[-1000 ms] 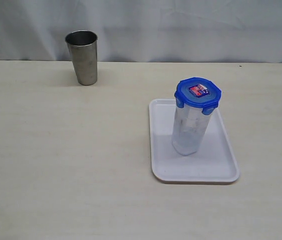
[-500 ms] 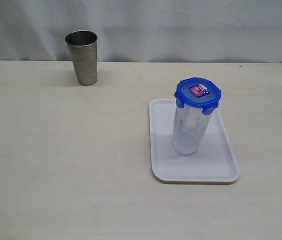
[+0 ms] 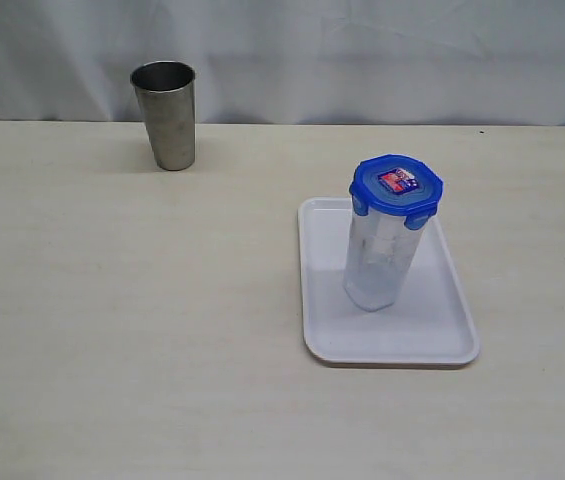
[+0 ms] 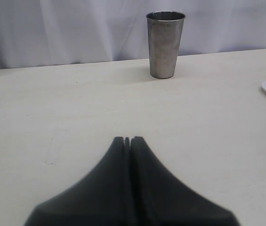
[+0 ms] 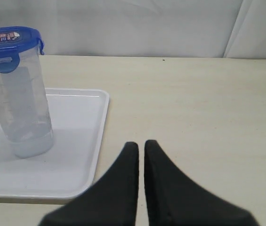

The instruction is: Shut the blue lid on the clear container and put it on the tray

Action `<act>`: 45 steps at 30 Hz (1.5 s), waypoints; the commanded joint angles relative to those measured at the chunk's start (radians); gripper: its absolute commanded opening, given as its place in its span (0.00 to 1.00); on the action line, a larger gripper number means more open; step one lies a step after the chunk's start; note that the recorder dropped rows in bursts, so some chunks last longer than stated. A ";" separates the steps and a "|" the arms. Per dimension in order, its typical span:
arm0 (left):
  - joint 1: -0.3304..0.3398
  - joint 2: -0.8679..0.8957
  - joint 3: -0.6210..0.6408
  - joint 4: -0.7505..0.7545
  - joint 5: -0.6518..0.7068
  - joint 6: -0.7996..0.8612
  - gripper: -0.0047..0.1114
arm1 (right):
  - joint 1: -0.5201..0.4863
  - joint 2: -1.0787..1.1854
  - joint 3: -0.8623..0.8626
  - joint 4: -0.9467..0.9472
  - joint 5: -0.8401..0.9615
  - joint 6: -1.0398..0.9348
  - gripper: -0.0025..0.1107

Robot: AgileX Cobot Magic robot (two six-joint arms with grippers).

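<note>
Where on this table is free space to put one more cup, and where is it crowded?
Free: the wide table stretch between the steel cup and the tray, and the strip right of the tray. Crowded: the tray's middle, where the clear container with the blue lid stands.

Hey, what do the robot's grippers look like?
The left gripper and right gripper each have two plain black fingers, broad at the base and tapering to narrow tips. No markings or cables show; the arms themselves are out of view.
</note>
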 commanded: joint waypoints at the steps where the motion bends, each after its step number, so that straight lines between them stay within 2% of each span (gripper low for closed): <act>1: 0.005 -0.002 0.002 -0.001 -0.008 -0.007 0.04 | 0.000 -0.005 0.003 -0.007 0.006 0.004 0.06; 10: 0.005 -0.002 0.002 -0.001 -0.006 -0.007 0.04 | 0.000 -0.005 0.003 -0.011 0.006 0.071 0.06; 45: 0.005 -0.002 0.002 -0.001 -0.006 -0.007 0.04 | 0.000 -0.005 0.003 -0.011 0.006 0.064 0.06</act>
